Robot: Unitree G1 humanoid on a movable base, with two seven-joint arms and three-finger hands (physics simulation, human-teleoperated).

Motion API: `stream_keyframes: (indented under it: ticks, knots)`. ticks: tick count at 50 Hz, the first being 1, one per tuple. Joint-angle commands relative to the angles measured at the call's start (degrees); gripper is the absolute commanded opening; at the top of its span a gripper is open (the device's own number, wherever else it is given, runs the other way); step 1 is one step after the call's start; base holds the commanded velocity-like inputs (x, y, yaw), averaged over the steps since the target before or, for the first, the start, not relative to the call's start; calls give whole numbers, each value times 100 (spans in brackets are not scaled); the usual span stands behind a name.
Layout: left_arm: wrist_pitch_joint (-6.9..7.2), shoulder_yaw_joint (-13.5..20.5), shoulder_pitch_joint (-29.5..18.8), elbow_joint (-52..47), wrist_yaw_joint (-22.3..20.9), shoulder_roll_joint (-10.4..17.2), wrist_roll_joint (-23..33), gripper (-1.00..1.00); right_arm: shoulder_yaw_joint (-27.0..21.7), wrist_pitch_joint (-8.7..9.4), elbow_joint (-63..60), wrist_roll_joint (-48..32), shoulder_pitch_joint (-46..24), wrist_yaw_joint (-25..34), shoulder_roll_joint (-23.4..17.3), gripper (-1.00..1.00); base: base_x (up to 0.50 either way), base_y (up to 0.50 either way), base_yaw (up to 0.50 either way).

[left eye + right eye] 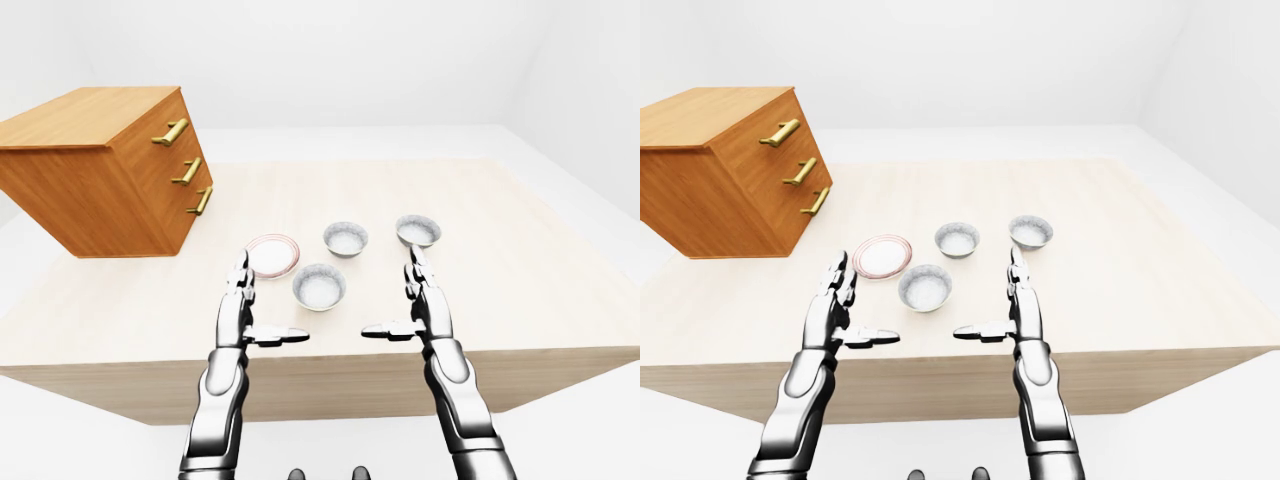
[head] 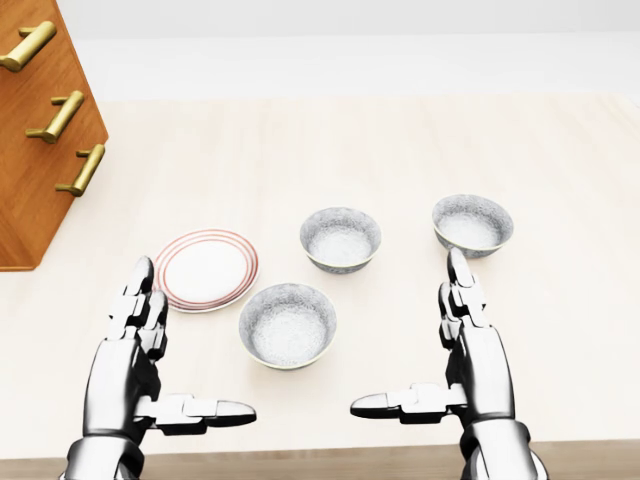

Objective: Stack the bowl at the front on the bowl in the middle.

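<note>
You have three bowls on the table: the nearest bowl, the middle bowl and the far-right bowl. You have one plate, rimmed in red. You have one wooden drawer chest carrying three brass handles. Two robot hands show: the left hand and the right hand.

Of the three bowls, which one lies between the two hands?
The bowl nearest the bottom of the head view, beside the striped plate. The other two bowls sit higher.
</note>
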Motion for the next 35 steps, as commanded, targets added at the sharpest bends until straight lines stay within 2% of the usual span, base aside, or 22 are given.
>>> stream_keyframes:
  ticks: [1, 4, 13, 20, 27, 30, 35]
  knots:
    - [117, 174, 130, -246, -224, 72, -132, 100, -89, -341, 446, -158, -152, 81, -86, 100, 0, 0, 0]
    - [86, 204, 100, -165, -217, 78, -138, 100, -70, -330, 425, -156, -136, 136, -79, 100, 0, 0, 0]
    - [113, 201, 108, -206, -237, 86, -110, 100, -76, -349, 380, -33, -137, 335, -89, 100, 0, 0, 0]
    - [36, 243, 21, 4, -227, 95, -129, 100, -95, -349, 353, 37, -106, 469, -97, 100, 0, 0, 0]
    - [2, 252, 41, 60, -256, 107, -162, 100, -120, -349, 368, 84, -115, 479, -89, 100, -6, -47, 0]
    - [-61, 262, 20, 139, -262, 128, -119, 100, -122, -349, 374, 86, -135, 473, -95, 100, -7, -50, 0]
    - [48, 364, -37, 32, -258, 173, -155, 100, -158, -275, 259, 23, -171, 448, -151, 100, -1, -30, 0]
